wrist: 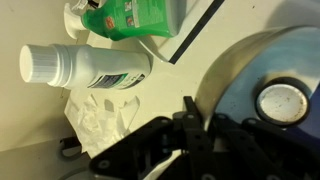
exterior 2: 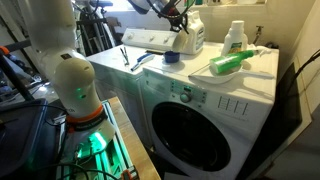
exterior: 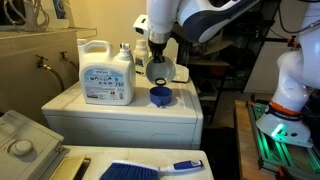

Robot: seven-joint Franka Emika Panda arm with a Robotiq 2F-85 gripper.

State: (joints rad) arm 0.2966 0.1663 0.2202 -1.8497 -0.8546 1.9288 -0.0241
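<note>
End effector (exterior: 157,60) clenched on a tilted grey cup (exterior: 162,73), above blue cap (exterior: 160,96); detergent jug (exterior: 107,72) beside, atop the washer (exterior: 120,112).

Detergent jug (exterior: 107,72) looked like smooth white plastic with a glossy label. Blue cap (exterior: 160,96) was smooth plastic. Washer top (exterior: 120,112) was white painted metal, semi-gloss. Gripper (exterior: 158,68) looked black and matt. White bottle (wrist: 85,68) was glossy plastic. Crumpled white sheet (wrist: 98,118) looked like creased paper.
</note>
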